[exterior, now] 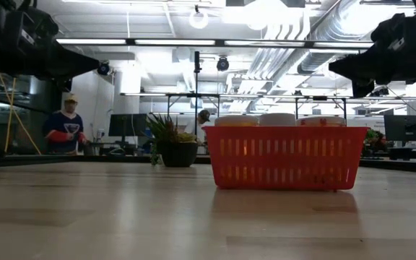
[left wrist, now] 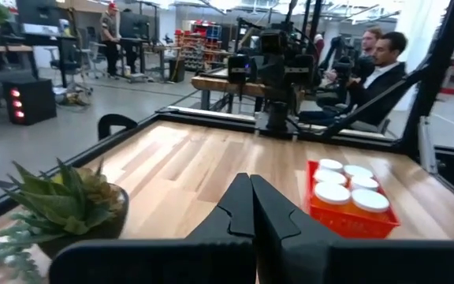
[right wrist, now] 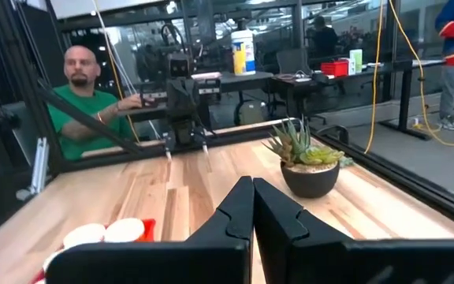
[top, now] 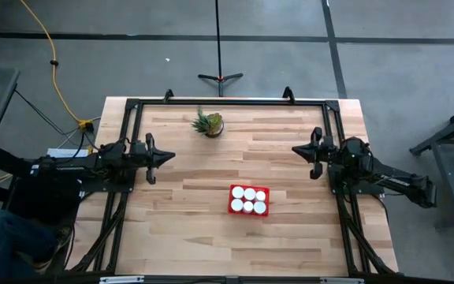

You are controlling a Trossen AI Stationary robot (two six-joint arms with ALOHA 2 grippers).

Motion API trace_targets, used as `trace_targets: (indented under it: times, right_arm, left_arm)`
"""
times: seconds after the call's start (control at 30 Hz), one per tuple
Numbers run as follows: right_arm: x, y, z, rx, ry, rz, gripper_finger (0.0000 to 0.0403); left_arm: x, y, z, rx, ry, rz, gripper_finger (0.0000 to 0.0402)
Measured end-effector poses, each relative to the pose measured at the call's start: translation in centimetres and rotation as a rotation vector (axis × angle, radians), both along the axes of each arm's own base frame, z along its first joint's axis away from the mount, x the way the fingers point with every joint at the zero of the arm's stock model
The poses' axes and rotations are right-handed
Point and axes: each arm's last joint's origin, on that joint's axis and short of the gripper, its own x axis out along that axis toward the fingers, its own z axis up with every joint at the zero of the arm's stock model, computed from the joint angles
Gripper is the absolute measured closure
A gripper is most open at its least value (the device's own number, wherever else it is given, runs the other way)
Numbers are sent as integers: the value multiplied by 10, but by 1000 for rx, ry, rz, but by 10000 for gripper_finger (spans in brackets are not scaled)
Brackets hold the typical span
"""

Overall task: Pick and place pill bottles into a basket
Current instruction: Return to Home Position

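Observation:
The red basket [top: 248,200] stands on the table a little right of the middle, toward the near edge, with several white-capped pill bottles [top: 248,194] upright inside it. It also shows in the low view [exterior: 285,157], the left wrist view [left wrist: 344,211] and the right wrist view [right wrist: 144,229]. My left gripper [top: 172,156] is shut and empty above the table's left side. My right gripper [top: 294,149] is shut and empty above the right side. Both are well apart from the basket. The shut fingers show in the left wrist view [left wrist: 251,197] and the right wrist view [right wrist: 252,199].
A small spiky green potted plant [top: 209,123] stands near the table's far edge, left of centre. A dark metal frame [top: 227,102] runs along the far, left and right edges. People sit and stand in the room beyond the table.

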Motion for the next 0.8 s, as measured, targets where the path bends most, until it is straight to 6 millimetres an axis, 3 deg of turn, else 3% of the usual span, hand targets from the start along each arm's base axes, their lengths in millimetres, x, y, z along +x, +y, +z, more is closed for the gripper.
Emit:
trace_targets:
  times: [0.47,0.8]
  right_arm:
    - [0,0,-3,-11,34,-13,403]
    - [0,0,-3,-10,34,-13,402]
  left_arm:
    - [0,-1,-1,1,4,-23,330]
    - [0,-1,-1,-1,4,-23,335]
